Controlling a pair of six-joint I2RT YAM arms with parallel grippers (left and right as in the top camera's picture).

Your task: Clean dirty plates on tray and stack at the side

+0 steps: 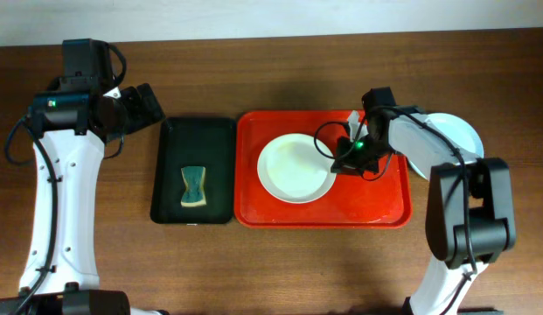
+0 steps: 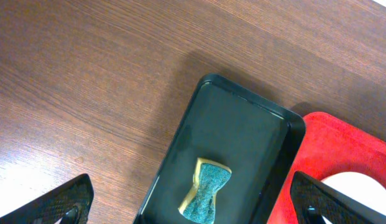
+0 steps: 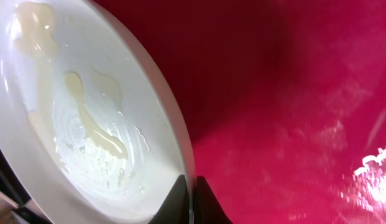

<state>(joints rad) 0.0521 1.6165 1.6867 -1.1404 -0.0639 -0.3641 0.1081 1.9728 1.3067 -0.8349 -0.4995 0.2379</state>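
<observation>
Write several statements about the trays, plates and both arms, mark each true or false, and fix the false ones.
1. The sponge lies in the black tray. True.
2. The white plate sits on the bare table. False: it is in the red tray.
3. The right jaws are shut on the white plate's rim. True.
4. The left jaws hold the sponge. False: they are open and empty, above the table near the black tray.
5. The white plate is spotless. False: the right wrist view shows yellowish smears on it.
6. A pale plate lies on the table to the right of the red tray. True.
</observation>
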